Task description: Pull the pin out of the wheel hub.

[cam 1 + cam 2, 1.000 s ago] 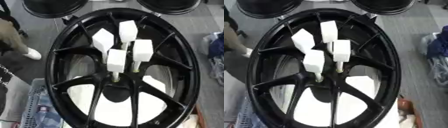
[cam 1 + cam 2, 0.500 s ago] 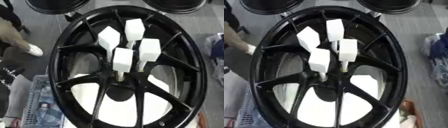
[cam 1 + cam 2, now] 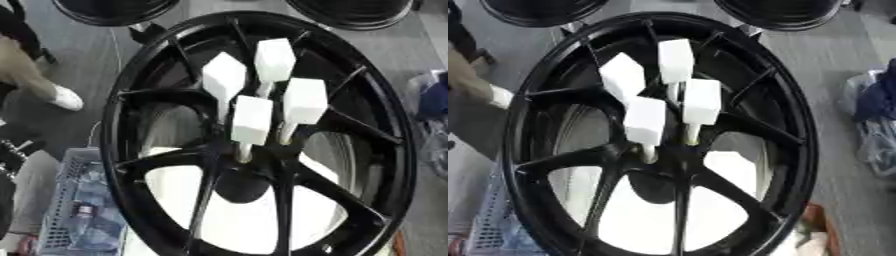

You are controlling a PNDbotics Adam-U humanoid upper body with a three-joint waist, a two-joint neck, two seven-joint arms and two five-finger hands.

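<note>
A big black wheel [image 3: 131,150] fills the view, spokes fanning out from the hub [image 3: 245,172] near the middle. 4 pins stand in that hub area, each a pale stem topped with a white block: the nearest pin [image 3: 252,121], one to its right [image 3: 304,102], one at upper left [image 3: 224,80] and one at the back [image 3: 274,60]. All 4 look seated, stems running down among the spokes. And no robot hand anywhere in either eye view, so whether fingers are spread or curled can't be told. By my read the pull hasn't begun; this is the approach stage. Next call: bring a hand down over 1 white block, probably the nearest, close on it and draw straight up along the stem without knocking its neighbours, which stand just beside it. A blue basket [image 3: 79,210] sits at lower left.
</note>
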